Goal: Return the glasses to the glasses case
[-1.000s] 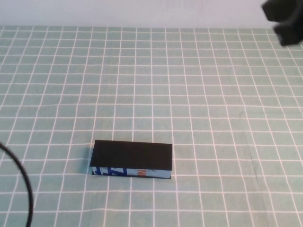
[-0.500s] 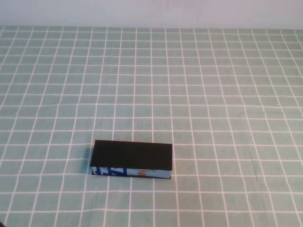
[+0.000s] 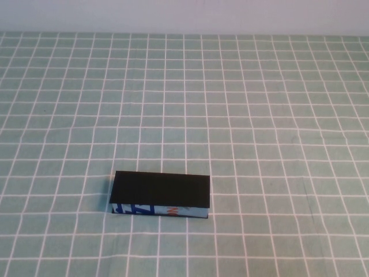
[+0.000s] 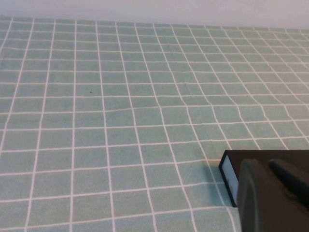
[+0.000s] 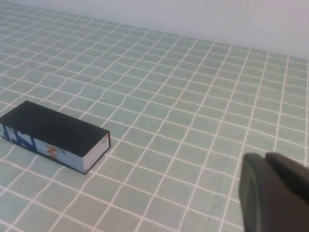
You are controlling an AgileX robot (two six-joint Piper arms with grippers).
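Both tools (image 4: pixel 270 193) (image 5: pixel 275 193) above checked tablecloth (image 3: pixel 259 115)

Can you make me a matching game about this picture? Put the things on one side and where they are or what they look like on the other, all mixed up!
Things:
1. glasses case
2. tablecloth
3. left gripper
4. right gripper

Descriptions:
A. green with white grid lines
B. black lid shut, blue-and-white front, lying flat
C. dark shape in its own wrist view, with the case's short end just past it
D. dark shape in its own wrist view, with the whole case further off across the cloth

Pairs: 1-B, 2-A, 3-C, 4-D
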